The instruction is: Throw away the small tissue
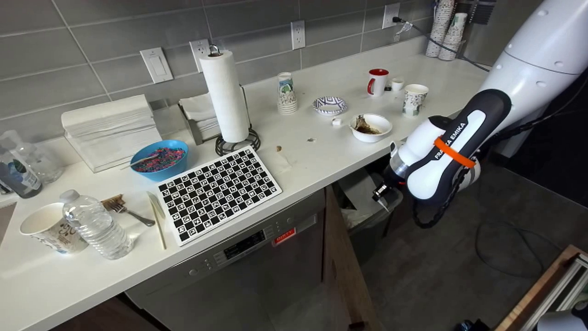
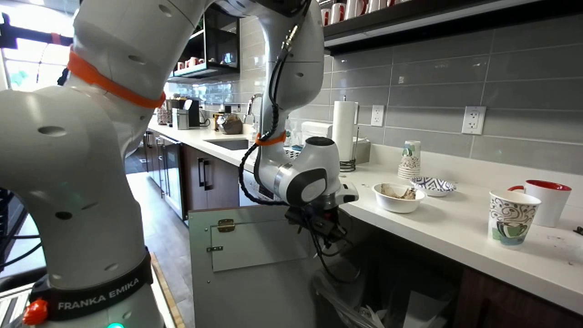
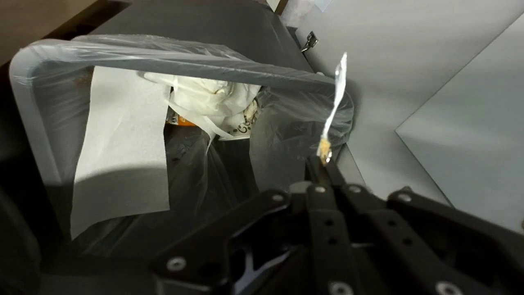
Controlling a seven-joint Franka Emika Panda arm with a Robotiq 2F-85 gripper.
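Note:
A small white tissue (image 3: 338,88) with a yellowish stain at its lower end is pinched between the fingertips of my gripper (image 3: 325,164) in the wrist view. In an exterior view the tissue (image 1: 383,203) hangs below the gripper (image 1: 379,193). A grey bin (image 3: 135,55) with a clear plastic liner lies below and beside the gripper in the wrist view; the fingers are near its right end. The bin also shows under the counter in both exterior views (image 1: 367,224) (image 2: 334,300). The gripper (image 2: 334,234) looks dark there, and the tissue is mostly hidden in one of them.
An open cabinet door (image 2: 255,259) stands beside the bin and the arm. The white counter (image 1: 317,158) edge is just above the gripper, with a food bowl (image 1: 379,124) near that edge. A white paper sheet (image 3: 123,143) and crumpled waste (image 3: 213,96) are in the bin.

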